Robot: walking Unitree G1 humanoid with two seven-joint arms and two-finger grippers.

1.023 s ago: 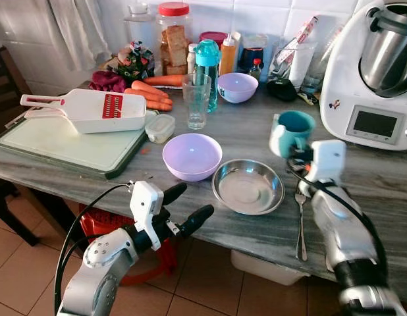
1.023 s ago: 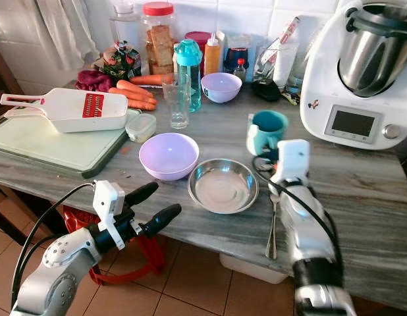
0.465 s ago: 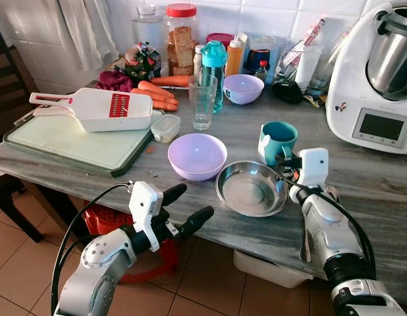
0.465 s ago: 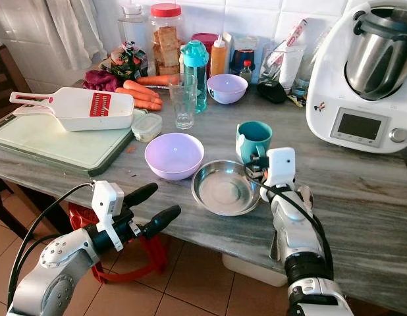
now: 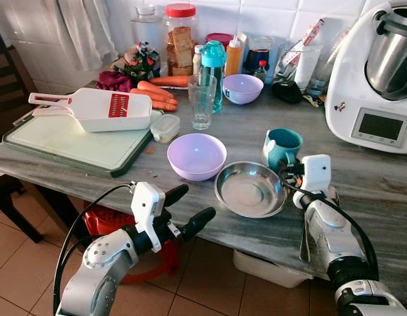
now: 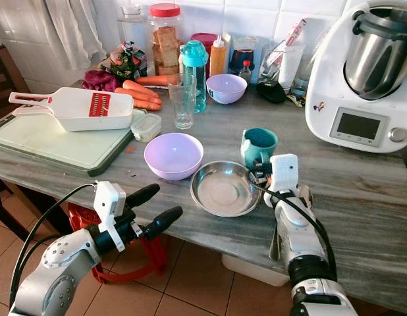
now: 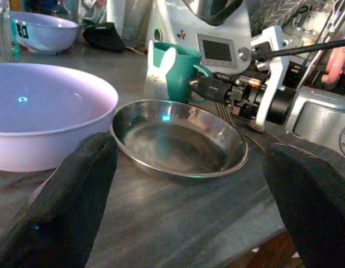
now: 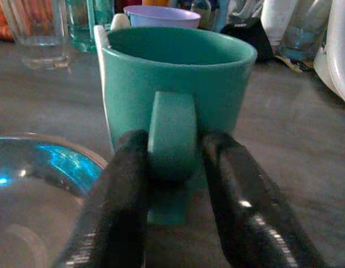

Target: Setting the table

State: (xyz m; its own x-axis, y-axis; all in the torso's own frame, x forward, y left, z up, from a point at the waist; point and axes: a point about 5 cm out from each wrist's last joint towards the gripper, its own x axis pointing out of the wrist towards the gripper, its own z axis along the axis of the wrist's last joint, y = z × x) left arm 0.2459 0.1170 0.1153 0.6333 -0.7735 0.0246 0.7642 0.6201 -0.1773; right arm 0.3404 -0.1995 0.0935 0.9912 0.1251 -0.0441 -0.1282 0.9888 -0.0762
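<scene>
A teal mug [image 5: 282, 146] stands low over the grey counter, just right of an empty steel bowl [image 5: 250, 189]. My right gripper [image 5: 287, 168] is shut on the mug's handle [image 8: 171, 139], one black finger [image 8: 119, 190] on each side of it. A lilac bowl [image 5: 196, 155] sits left of the steel bowl. A fork [image 5: 303, 240] lies on the counter beside my right forearm. My left gripper [image 5: 197, 201] hovers open and empty in front of the counter's near edge, facing the two bowls.
A cutting board [image 5: 65, 148] with a white slicer [image 5: 91, 108] takes up the left end. Behind are a glass [image 5: 202, 102], a teal bottle [image 5: 213, 66], a small lilac bowl [image 5: 242, 87], carrots and jars. A white kitchen machine [image 5: 378, 79] stands at the right.
My right gripper has brought the teal mug down, still at the right side of the steel bowl. The camera shifted a little. My left arm has stayed put.
</scene>
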